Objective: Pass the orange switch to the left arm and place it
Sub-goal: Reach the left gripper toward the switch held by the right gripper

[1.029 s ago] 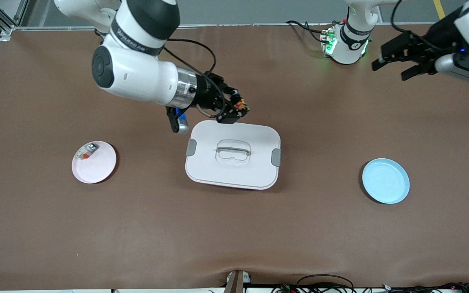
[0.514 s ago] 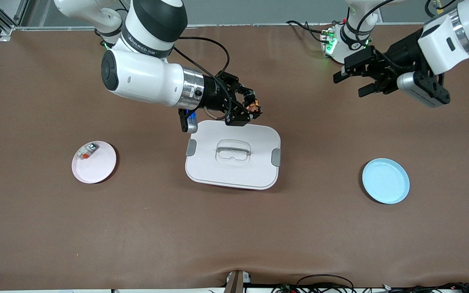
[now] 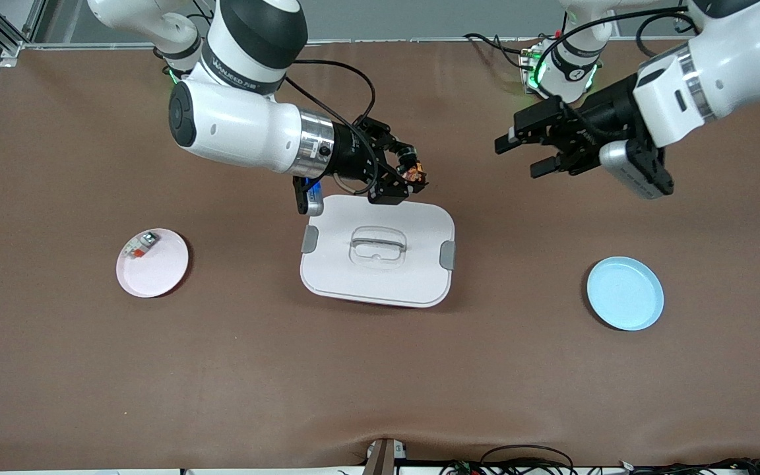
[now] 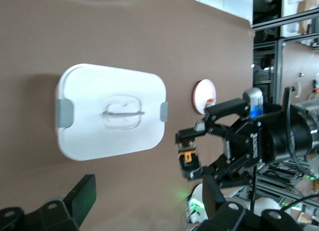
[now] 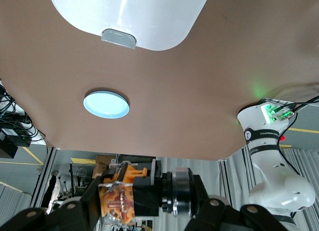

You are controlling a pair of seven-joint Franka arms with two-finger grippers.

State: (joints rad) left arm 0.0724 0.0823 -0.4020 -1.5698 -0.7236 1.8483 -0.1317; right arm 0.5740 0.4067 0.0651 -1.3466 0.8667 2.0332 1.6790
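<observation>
Where box (image 3: 377, 254) edges, orange switch (image 3: 411, 173) airborne

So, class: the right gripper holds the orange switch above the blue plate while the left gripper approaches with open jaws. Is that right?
Not quite. The front view shows the right gripper holding the orange switch over the box's edge nearest the robots, not above the blue plate, which lies toward the left arm's end. The left gripper does have open jaws.
</observation>
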